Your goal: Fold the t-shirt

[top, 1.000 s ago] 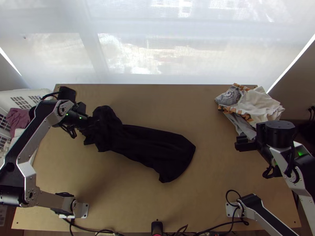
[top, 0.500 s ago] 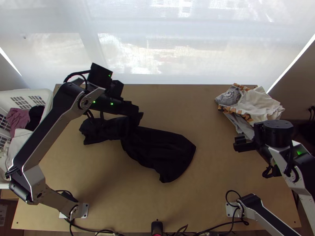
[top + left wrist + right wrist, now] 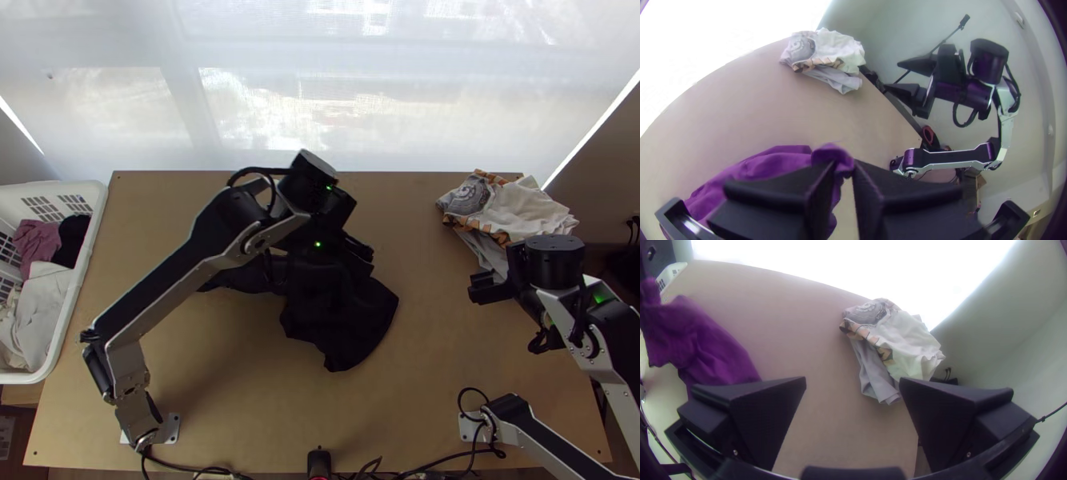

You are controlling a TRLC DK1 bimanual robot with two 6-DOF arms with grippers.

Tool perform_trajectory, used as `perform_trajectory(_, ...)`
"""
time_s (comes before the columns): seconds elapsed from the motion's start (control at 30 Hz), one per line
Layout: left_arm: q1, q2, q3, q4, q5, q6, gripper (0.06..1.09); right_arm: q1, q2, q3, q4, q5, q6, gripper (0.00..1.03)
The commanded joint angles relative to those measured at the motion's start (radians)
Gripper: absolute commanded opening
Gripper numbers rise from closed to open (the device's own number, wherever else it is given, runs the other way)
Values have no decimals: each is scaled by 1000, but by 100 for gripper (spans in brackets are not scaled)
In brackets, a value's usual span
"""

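The dark t-shirt [image 3: 348,340] lies bunched across the middle of the table, its left part narrow and its right end broader. Over it, toward the far side, is my left gripper [image 3: 362,254]. In the left wrist view, my left gripper [image 3: 844,168] is shut on a raised bit of the t-shirt [image 3: 769,163], which looks purple there. My right gripper [image 3: 482,288] hangs near the table's right side, apart from the shirt. Seen from its own wrist, the right gripper [image 3: 852,384] has nothing between its widely spread fingers; the t-shirt [image 3: 713,351] lies off to one side.
A pile of white and grey clothes [image 3: 520,210] sits at the table's far right corner, just beyond the right gripper. A white basket [image 3: 76,304] with clothes inside stands at the left edge. Cables run along the near edge.
My left gripper has swung from the far left to mid-table, carrying its part of the shirt rightward over the rest. The right gripper has shifted only slightly to the left.
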Motion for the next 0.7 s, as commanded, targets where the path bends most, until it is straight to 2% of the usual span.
perform_trajectory(0.0, -58, 94, -27, -26, -25, 44, 94, -2, 8, 1, 4, 3, -4, 98)
perform_trajectory(0.07, -37, 108, -27, -69, -34, 54, 103, -2, 11, 1, 7, 3, -4, 98)
perform_trajectory(0.27, 60, 53, -37, -111, -35, 53, 103, 6, 31, 9, 19, 2, -13, 98)
perform_trajectory(0.4, 153, -18, -65, -158, -46, 53, 103, 56, 48, 28, 16, -4, -24, 98)
perform_trajectory(0.47, 208, -65, -113, -169, -46, 53, 103, 101, 66, 41, -12, -29, -39, 98)
perform_trajectory(0.57, 291, -143, -195, -171, -45, 53, 103, 164, 94, 46, -32, -121, -39, 98)
perform_trajectory(0.67, 376, -211, -291, -171, -45, 53, 103, 223, 138, 41, -33, -136, -39, 97)
